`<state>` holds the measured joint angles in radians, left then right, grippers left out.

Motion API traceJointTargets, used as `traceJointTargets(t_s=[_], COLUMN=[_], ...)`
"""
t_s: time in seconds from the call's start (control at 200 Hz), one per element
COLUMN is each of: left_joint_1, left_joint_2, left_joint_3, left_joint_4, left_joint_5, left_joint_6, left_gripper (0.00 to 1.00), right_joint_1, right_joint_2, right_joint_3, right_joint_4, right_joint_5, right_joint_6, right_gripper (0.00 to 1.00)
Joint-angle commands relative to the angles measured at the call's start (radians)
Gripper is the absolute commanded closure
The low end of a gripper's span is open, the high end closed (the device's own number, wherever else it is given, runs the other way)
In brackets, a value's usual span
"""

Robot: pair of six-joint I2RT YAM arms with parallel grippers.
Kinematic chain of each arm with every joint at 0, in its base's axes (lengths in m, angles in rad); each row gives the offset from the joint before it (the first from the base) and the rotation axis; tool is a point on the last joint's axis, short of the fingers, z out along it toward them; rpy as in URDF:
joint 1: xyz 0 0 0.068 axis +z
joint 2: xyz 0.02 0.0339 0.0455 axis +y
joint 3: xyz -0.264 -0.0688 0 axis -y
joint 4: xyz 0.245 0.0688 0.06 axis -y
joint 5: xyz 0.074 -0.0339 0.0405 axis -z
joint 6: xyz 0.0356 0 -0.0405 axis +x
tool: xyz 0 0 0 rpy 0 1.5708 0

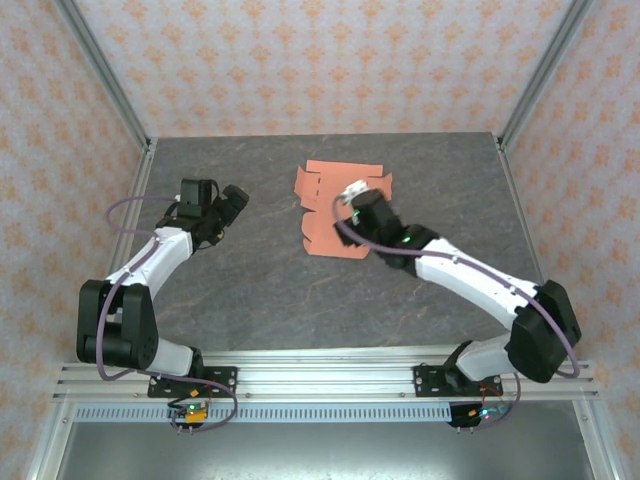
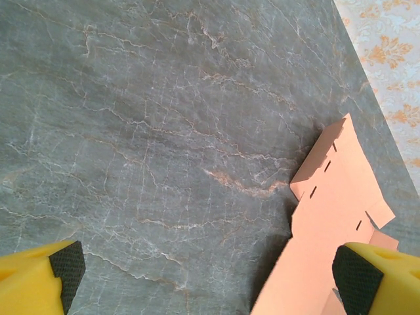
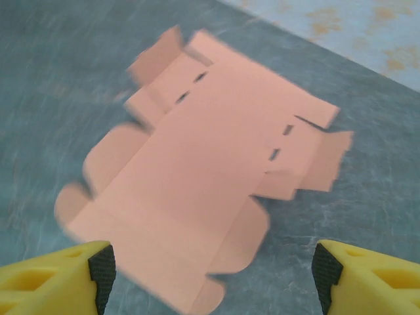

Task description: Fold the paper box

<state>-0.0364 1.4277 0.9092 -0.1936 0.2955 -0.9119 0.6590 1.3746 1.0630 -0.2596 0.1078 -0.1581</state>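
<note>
The paper box point(image 1: 325, 205) is a flat salmon-orange die-cut sheet with tabbed flaps, lying unfolded on the dark stone table at centre-back. My right gripper point(image 1: 352, 193) hovers over its right part, open, its yellow fingers point(image 3: 65, 279) wide apart above the sheet point(image 3: 197, 184) with nothing between them. My left gripper point(image 1: 232, 203) stands open to the left of the sheet, apart from it. In the left wrist view the sheet's edge point(image 2: 328, 216) lies near the right fingertip point(image 2: 357, 279).
The grey marbled table point(image 1: 250, 290) is ringed by patterned orange walls and aluminium posts point(image 1: 105, 70). A metal rail point(image 1: 330, 375) runs along the near edge by the arm bases.
</note>
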Motion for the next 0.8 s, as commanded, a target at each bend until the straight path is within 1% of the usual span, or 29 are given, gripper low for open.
traceJointTargets(t_s=[0.0,0.095,0.18,0.255,0.34,0.36,0.425,0.516,0.561,0.636,0.656,0.681,0.751,0.791], left_joint_1=[0.01,-0.009,-0.056,-0.09,-0.094,-0.094,-0.097,-0.097,-0.098,-0.097,-0.097,-0.098,-0.097,-0.098], left_joint_2=[0.0,0.016,0.032,0.06,0.1,0.108,0.133,0.164,0.174,0.187,0.19,0.191,0.191,0.185], left_joint_3=[0.014,0.035,0.07,0.095,0.107,0.105,0.11,0.142,0.158,0.165,0.166,0.166,0.166,0.168], left_joint_4=[0.03,0.019,-0.03,-0.051,-0.034,-0.024,-0.001,-0.009,-0.025,-0.032,-0.032,-0.031,-0.023,-0.024], left_joint_5=[0.025,0.061,0.026,0.004,0.022,0.027,0.039,0.054,0.056,0.061,0.062,0.067,0.079,0.076], left_joint_6=[-0.001,0.067,0.136,0.163,0.156,0.153,0.147,0.165,0.178,0.191,0.194,0.201,0.223,0.236], left_gripper=[0.0,0.0,0.0,0.0,0.0,0.01,0.01,0.01,0.01,0.01,0.01,0.02,0.03,0.03], right_joint_1=[-0.147,-0.226,-0.281,-0.344,-0.415,-0.433,-0.469,-0.479,-0.481,-0.483,-0.483,-0.481,-0.478,-0.478], right_joint_2=[0.038,0.116,0.197,0.275,0.372,0.405,0.491,0.613,0.673,0.763,0.779,0.807,0.863,0.898], right_joint_3=[0.071,0.152,0.207,0.247,0.286,0.308,0.377,0.482,0.537,0.628,0.649,0.673,0.719,0.759], right_joint_4=[-0.02,-0.091,-0.145,-0.171,-0.147,-0.145,-0.16,-0.192,-0.209,-0.249,-0.253,-0.259,-0.248,-0.267], right_joint_5=[-0.135,-0.149,-0.189,-0.252,-0.369,-0.395,-0.429,-0.427,-0.458,-0.475,-0.476,-0.463,-0.428,-0.412], right_joint_6=[0.263,0.428,0.491,0.488,0.437,0.423,0.397,0.363,0.356,0.359,0.359,0.354,0.34,0.327], right_gripper=[0.2,0.19,0.19,0.21,0.24,0.27,0.29,0.3,0.3,0.35,0.37,0.4,0.43,0.47])
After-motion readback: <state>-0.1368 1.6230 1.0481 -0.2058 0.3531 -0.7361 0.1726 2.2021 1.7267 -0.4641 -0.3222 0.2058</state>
